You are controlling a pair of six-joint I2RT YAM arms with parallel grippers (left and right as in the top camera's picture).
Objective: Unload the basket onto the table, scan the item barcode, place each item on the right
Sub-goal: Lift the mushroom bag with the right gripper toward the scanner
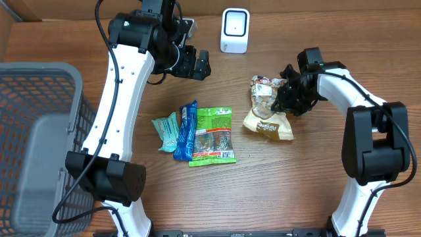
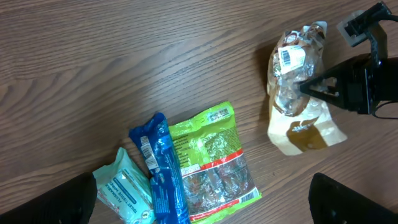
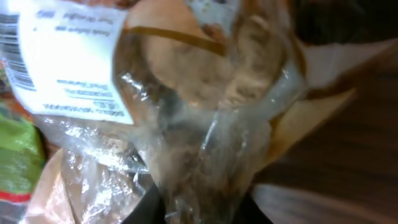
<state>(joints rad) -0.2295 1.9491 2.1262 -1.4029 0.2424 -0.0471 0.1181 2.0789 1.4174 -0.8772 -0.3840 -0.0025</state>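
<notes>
The right gripper (image 1: 281, 97) is clenched on the snack bag (image 1: 266, 118), its dark fingers pinching the crumpled clear plastic at the bag's right side. The bag's tan lower end rests on the table. In the left wrist view a white label with a barcode (image 2: 290, 57) sits on the upper part of the bag, facing up. Up close in the right wrist view the film bunches down between the fingers, with the label off to the left. The white barcode scanner (image 1: 235, 30) stands upright at the far edge of the table, up and to the left of the bag and well apart from it. The left gripper (image 1: 199, 65) hangs to the left of the scanner, near it but not touching, with its jaws spread wide and nothing between them. Its white arm runs down the left half of the table. Left of the snack bag, apart from it, three flat packets lie side by side. These are a green packet (image 1: 212, 135) nearest the bag, a blue packet (image 1: 186, 130) pressed against its left edge, and a teal packet (image 1: 166, 131) touching the blue one on the far side. A grey mesh basket (image 1: 59, 72) fills the left edge of the overhead view. The table (image 1: 296, 184) is dark brown wood grain, and a tan board (image 1: 66, 10) runs behind its far edge.
</notes>
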